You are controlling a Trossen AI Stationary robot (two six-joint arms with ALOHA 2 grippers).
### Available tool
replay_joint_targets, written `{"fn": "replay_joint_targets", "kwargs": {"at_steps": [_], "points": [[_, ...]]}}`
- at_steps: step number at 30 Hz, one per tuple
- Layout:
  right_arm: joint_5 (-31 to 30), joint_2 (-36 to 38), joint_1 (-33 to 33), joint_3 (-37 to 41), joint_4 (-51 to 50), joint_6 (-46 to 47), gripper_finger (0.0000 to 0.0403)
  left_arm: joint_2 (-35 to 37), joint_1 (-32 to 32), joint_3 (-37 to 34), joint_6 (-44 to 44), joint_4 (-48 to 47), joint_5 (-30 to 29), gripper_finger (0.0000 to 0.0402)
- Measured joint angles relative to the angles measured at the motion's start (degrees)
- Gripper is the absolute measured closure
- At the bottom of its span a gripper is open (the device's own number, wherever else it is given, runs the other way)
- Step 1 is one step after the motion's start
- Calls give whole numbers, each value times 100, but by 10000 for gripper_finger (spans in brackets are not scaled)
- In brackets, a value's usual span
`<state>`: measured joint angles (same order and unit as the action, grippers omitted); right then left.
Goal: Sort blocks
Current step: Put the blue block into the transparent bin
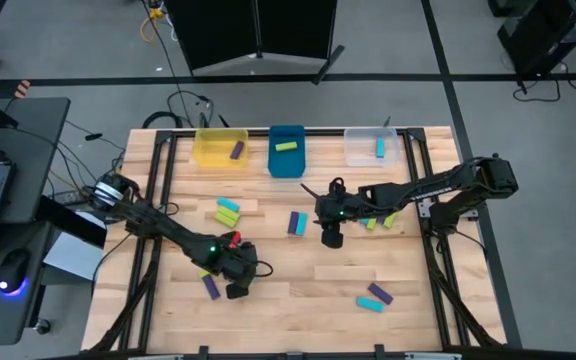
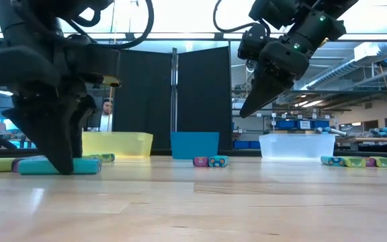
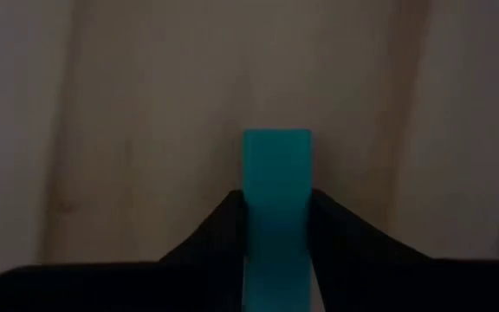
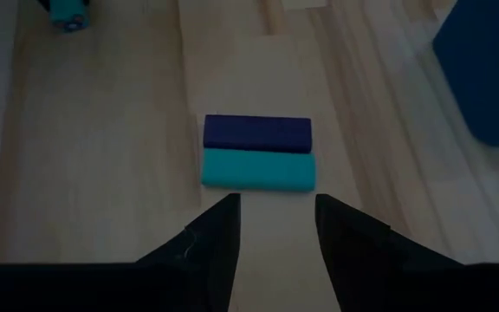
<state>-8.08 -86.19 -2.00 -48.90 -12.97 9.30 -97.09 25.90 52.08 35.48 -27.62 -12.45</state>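
Note:
My left gripper [image 1: 236, 288] is down at the table's near left, shut on a cyan block [image 3: 275, 165] that lies on the wood [image 2: 79, 166]. A purple block [image 1: 211, 287] lies just to its left. My right gripper [image 1: 330, 240] hangs open above the middle of the table [image 2: 247, 111]. Just ahead of its fingers [image 4: 275, 201], a purple block [image 4: 256, 132] and a cyan block [image 4: 258, 170] lie side by side. My left gripper pinches the cyan block's two long sides [image 3: 275, 204] between its two fingers, which come steeply from above. In the low view the fingers [image 2: 58, 151] stand near the block's middle. The block lies flat on the table.
Along the far edge stand a yellow bin [image 1: 220, 148] with a purple block, a blue bin [image 1: 286, 152] with a lime block and a clear bin [image 1: 372, 147] with a cyan block. Loose blocks lie at left centre [image 1: 228, 210], under the right arm [image 1: 380, 220] and near right [image 1: 373, 297].

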Motion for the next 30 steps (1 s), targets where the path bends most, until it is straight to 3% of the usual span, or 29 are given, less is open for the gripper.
{"fn": "replay_joint_targets", "kwargs": {"at_steps": [5, 11, 21, 27, 30], "points": [[1, 0, -153, 0, 4, -43, 241, 3, -194, -16, -240, 534, -340, 301], [2, 0, -394, 0, 318, -641, 241, 3, -568, -277, -688, 1633, -57, 301], [21, 0, -1004, 2, 1280, -2206, 241, 10, -1398, -606, -954, 4147, 2020, 301], [56, 0, -1192, 2, 1517, -2680, 241, 15, -1985, -609, -643, 5479, 3397, 301], [160, 14, -1219, 2, 1600, -2851, 241, 19, -2256, -609, -447, 5760, 3776, 301]]}}
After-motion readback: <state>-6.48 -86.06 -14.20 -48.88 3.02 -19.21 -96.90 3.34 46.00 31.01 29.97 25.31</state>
